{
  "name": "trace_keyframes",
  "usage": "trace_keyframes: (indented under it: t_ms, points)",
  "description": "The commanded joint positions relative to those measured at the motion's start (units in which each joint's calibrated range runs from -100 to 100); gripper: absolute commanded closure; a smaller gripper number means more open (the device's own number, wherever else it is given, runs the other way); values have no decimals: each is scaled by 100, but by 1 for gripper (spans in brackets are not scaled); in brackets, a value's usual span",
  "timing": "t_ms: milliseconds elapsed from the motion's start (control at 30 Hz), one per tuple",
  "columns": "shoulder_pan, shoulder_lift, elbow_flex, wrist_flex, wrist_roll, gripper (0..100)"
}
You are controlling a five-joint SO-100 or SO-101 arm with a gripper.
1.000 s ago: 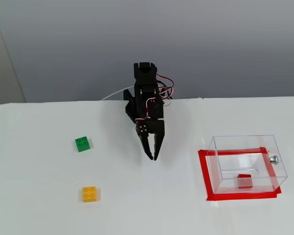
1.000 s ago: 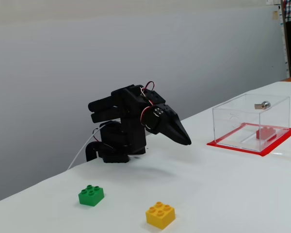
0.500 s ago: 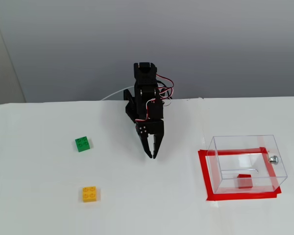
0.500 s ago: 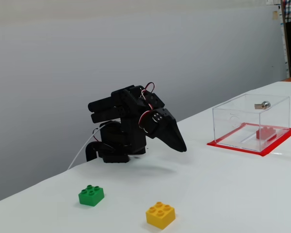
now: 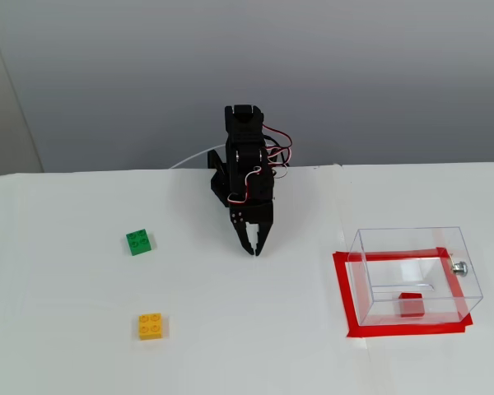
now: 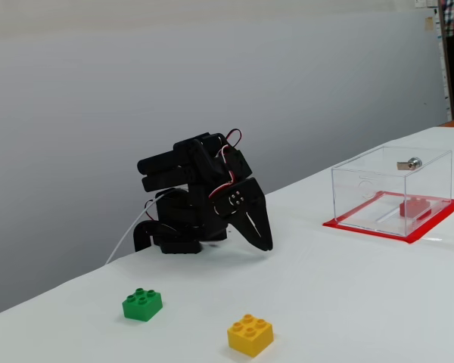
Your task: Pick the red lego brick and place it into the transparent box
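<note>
The red lego brick (image 5: pixel 411 304) lies on the floor of the transparent box (image 5: pixel 395 241), near its front wall in a fixed view; it also shows in the other fixed view (image 6: pixel 414 208) inside the box (image 6: pixel 363 178). The box has a small metal knob (image 5: pixel 459 266) on its right side. My black gripper (image 5: pixel 253 247) is folded down at the arm's base, its tips just above the table, far left of the box. Its jaws are closed together and hold nothing. It also shows in the other fixed view (image 6: pixel 265 243).
A red tape rectangle (image 5: pixel 343 288) frames the box on the white table. A green brick (image 5: pixel 138 242) and a yellow brick (image 5: pixel 151 326) lie on the left side of the table. A grey wall stands behind the arm.
</note>
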Motion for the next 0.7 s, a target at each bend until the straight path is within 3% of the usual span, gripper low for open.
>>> trace_keyframes:
  t_ms: [0,667]
  points:
    - [-19,-68,-87,67,-8,99]
    - [40,-51,-96,67,-19,99]
